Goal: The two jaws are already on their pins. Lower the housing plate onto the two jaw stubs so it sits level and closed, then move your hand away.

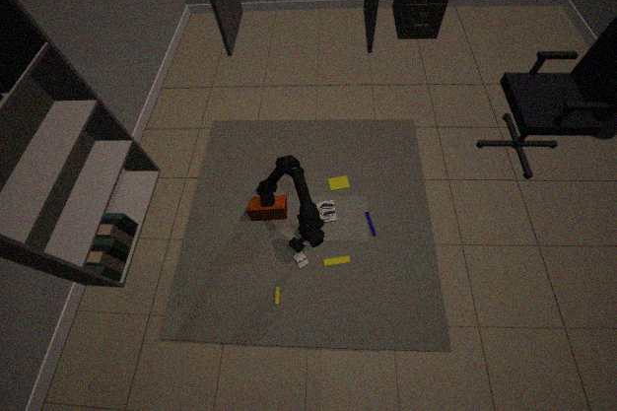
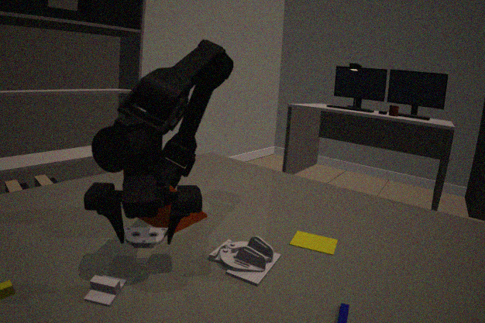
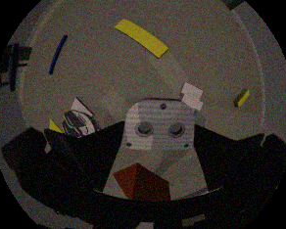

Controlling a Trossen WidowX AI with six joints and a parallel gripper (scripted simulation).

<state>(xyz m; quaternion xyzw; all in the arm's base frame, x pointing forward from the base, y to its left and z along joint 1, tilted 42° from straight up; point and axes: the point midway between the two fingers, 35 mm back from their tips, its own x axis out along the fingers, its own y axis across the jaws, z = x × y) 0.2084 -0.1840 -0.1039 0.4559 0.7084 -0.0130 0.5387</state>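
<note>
Exterior view: the black gripper (image 2: 145,238) (image 3: 158,126) stands wide open around the pale housing plate (image 2: 144,235) (image 3: 161,124), its fingers gripping the plate by opposite sides. The plate, with two round holes, hangs above the gray mat (image 1: 239,316) (image 2: 391,272), apart from the jaw assembly (image 1: 327,211) (image 2: 246,256) (image 3: 78,122), whose two dark jaws lie on a white base. A small white stepped block (image 1: 301,259) (image 2: 105,286) (image 3: 191,96) rests on the mat near the plate. In the top view, the blue bar (image 1: 370,224) (image 2: 342,313) (image 3: 58,54) lies beyond the jaw assembly, between it and the mat's right edge.
</note>
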